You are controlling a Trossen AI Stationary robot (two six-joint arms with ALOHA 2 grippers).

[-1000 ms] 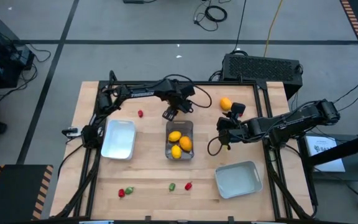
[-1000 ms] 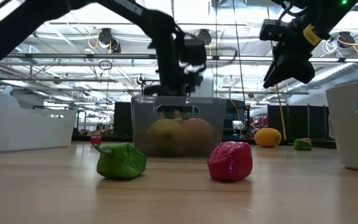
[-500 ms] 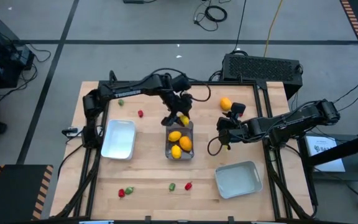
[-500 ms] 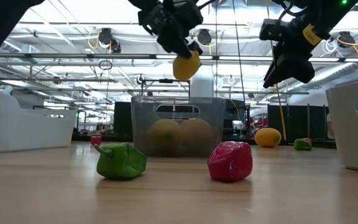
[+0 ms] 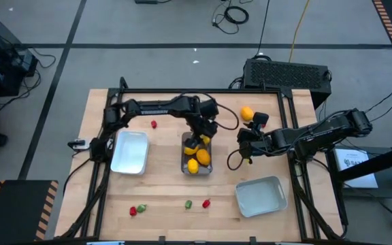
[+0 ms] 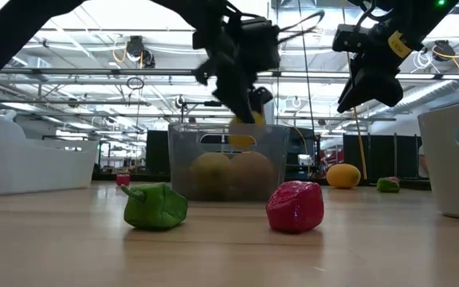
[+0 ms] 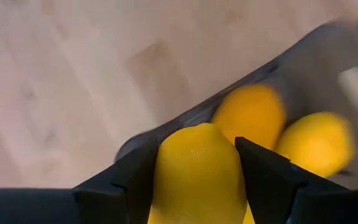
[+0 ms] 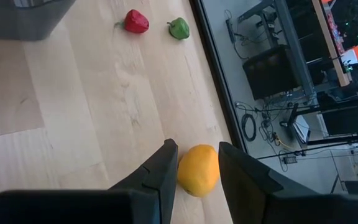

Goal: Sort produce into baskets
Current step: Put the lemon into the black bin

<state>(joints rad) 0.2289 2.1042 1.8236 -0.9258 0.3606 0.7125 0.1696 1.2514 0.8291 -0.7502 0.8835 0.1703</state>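
The left gripper pinches a rounded yellow lemon-like fruit between its fingers over the narrow clear bin mid-worktop, while the right gripper hangs with fingers spread above an orange fruit.

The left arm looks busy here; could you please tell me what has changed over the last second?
The left claw, already holding a yellow lemon, carried it over the clear bin, where it now lowers it, still gripped. The right claw, the two lemons in the bin and the trays stayed put.
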